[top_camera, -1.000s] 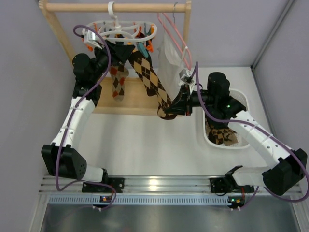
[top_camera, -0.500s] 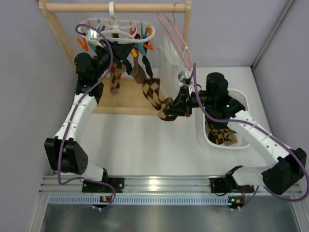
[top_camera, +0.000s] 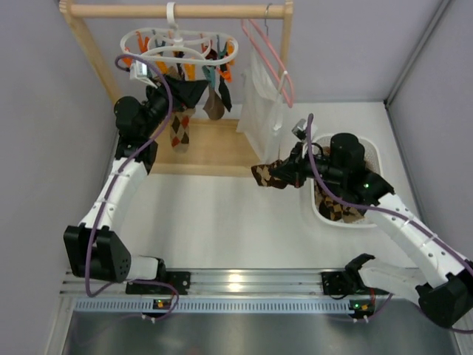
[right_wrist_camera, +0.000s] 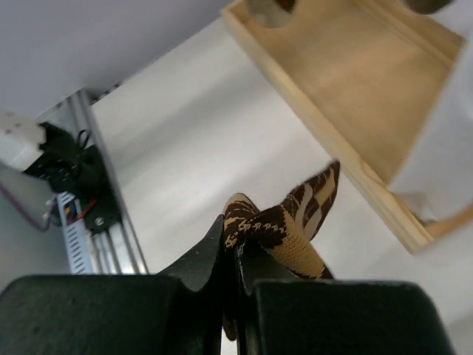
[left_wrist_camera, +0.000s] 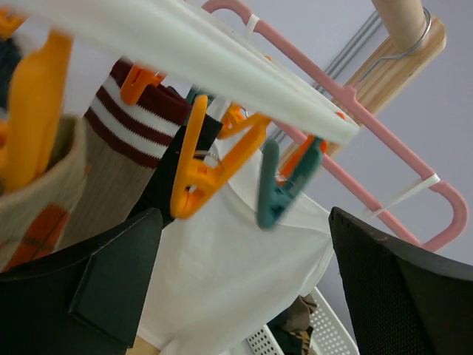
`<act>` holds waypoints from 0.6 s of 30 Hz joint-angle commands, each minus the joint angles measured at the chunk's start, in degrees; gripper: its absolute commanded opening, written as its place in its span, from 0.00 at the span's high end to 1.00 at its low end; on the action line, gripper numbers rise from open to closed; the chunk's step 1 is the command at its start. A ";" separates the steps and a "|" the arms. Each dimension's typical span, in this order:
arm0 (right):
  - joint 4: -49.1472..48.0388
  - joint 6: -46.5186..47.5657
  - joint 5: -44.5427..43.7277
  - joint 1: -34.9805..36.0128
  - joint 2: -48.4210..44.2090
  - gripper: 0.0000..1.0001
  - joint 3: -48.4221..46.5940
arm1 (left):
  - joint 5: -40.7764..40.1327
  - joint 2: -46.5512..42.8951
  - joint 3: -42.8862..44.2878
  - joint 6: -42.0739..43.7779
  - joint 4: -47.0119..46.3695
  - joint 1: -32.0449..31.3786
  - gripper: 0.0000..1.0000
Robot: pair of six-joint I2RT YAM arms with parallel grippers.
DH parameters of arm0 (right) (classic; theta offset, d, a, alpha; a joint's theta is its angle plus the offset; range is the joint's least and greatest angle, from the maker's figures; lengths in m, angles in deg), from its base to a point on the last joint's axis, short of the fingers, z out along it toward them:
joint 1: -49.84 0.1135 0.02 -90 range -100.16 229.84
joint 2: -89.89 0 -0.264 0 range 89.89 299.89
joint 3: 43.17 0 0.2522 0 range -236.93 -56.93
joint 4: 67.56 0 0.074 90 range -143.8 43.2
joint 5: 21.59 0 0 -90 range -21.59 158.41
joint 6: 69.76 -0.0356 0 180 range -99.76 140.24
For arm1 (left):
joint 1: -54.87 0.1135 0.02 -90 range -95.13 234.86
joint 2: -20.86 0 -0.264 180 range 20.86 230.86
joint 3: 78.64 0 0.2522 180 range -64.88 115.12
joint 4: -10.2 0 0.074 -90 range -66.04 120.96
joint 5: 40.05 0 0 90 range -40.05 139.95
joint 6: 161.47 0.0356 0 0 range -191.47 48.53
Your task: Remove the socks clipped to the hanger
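Top view, hanger: white plastic oval ring clip-hanger (top_camera: 181, 44) hangs on the wooden rail (top_camera: 111, 10). Socks are clipped under it, e.g. an argyle sock w/ orange diamonds (top_camera: 179, 129) and a small brown sock (top_camera: 214, 107).
Top view, right gripper (top_camera: 290, 171): closed on a brown-and-tan argyle sock (top_camera: 266, 176) that is free of the hanger. It is held above the table, just beside the white plastic basket (top_camera: 325, 217) and not over it.
Top view, left gripper (top_camera: 164, 83): raised up under the ring; the jaws are not clear from here.
Left wrist view, tool: black fingers (left_wrist_camera: 111, 281) stand wide apart w/ nothing between them. An orange clothespin (left_wrist_camera: 196, 170) and a teal clothespin (left_wrist_camera: 277, 188) hang just above the gap.
Left wrist view, socks: a sock w/ maroon-white striped cuff (left_wrist_camera: 126, 140) is clipped at the left, beside a dark sock (left_wrist_camera: 177, 166). The white garment (left_wrist_camera: 222, 288) on the pink wire hanger (left_wrist_camera: 355, 111) is behind.
Right wrist view: fingers are pressed together on the argyle sock and one end dangles near the wooden base tray (right_wrist_camera: 355, 81).
Step, I judge: right arm carries the sock to the basket; left arm prepares for the next pin.
How to do it well: bring the right gripper fully over the basket before release, so the dangling end does not catch the rim. For the left, centre one pin's handles between the fingers and squeeze only the pin, not ring or cloth. The hanger prob. swings, so approach slowly.
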 commanded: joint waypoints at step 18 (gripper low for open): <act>14.48 -6.99 -34.86 -20.60 -5.30 1.00 -0.11 | -30.78 -34.72 -19.07 8.84 46.79 0.30 0.02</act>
